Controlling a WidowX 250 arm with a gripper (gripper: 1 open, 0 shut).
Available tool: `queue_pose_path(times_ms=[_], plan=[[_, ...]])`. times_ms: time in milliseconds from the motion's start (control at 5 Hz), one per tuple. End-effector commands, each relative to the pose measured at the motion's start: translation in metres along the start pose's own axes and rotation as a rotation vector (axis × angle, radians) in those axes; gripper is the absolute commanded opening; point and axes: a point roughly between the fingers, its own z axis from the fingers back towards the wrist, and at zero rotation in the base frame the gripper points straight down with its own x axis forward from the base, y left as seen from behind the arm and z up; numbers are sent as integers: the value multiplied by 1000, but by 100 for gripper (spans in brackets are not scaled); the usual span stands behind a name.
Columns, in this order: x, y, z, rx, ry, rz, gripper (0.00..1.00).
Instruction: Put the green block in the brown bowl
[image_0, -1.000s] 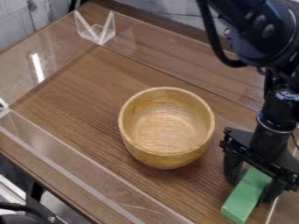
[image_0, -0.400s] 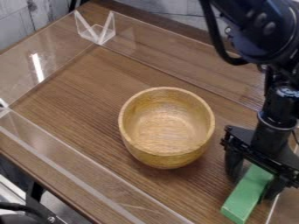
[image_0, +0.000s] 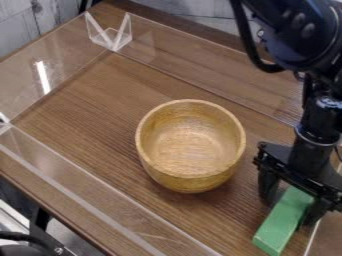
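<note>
Brown bowl (image_0: 191, 145): round, light tan wood with visible grain, sitting upright and hollow-side up near the middle of the dark wood-grain surface (image_0: 94, 105). Green block (image_0: 283, 222): long, flat, bright green bar, lying on the surface at the near right, just to the right of the bowl and apart from it, its near end reaching toward the lower edge of the view. End effector (image_0: 294, 192): black, pointing straight down, standing wide with its fingers (image_0: 266, 180) straddling the far end of the green block; whether the fingers are touching the block cannot be told, and the block is lying flat, not lifted. Robot arm (image_0: 297, 45): black, descending from the upper right corner to the end effector. Clear plastic barrier (image_0: 60, 165): running along the left and near edges of the surface. Small clear stand (image_0: 110, 32): sitting at the far left.
</note>
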Motion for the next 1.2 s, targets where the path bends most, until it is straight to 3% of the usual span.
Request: queue_pose_path(times_ms=[0,400,600,800,1000], plan=[[7,1,8,-21,-34,-2,0],[-2,8,46,-54,-21,27,0],[-6,21,78,-74,-28,62,0],[-5,51,130,-85,-80,140,0],[-1,100,184,-80,-148,251,0]])
